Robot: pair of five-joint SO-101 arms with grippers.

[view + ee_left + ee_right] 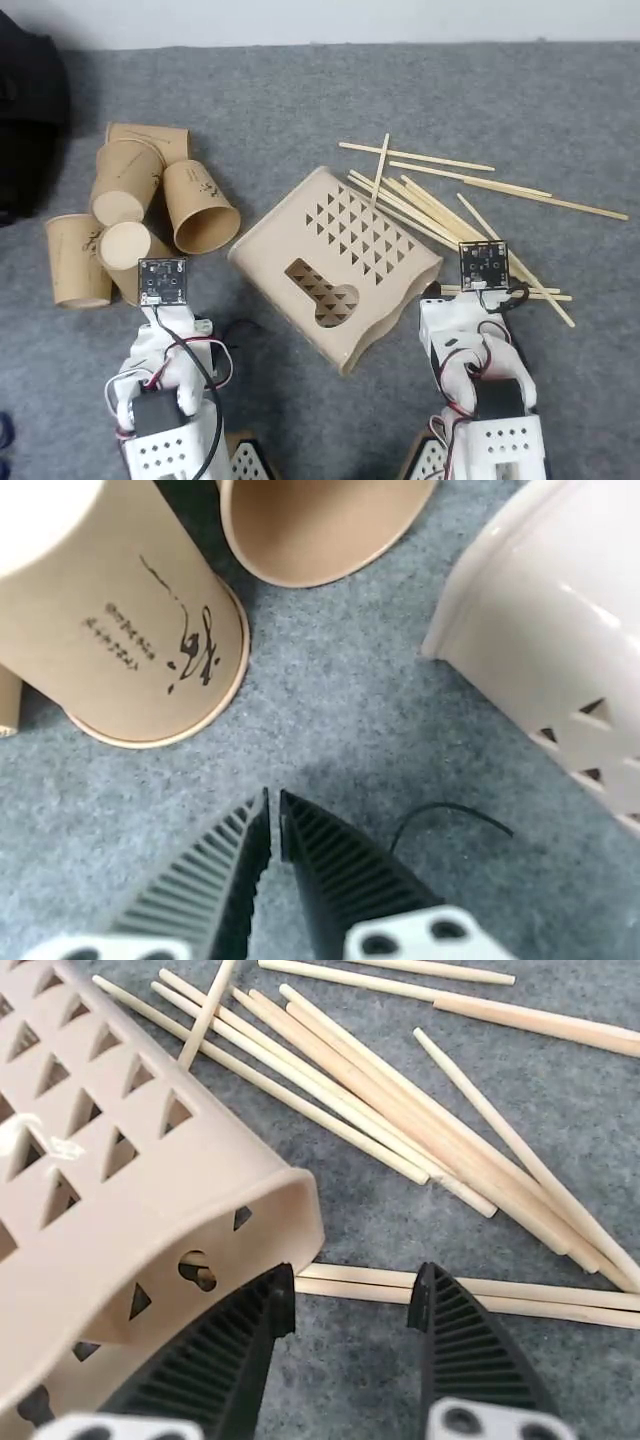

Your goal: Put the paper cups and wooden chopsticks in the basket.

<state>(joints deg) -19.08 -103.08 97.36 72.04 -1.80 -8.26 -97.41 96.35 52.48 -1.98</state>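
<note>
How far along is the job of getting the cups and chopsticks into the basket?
Nothing looks done yet. The basket lies tipped over with a perforated face up. The paper cups lie clustered on one side of it and the chopsticks are scattered on the other. Nothing is in hand: the left gripper is shut and empty, and the right gripper is open above two chopsticks. Everything remains.

Basket (pixel 300 240) between two piles; paper cups (pixel 200 205) toppled; wooden chopsticks (pixel 425 212) scattered.
</note>
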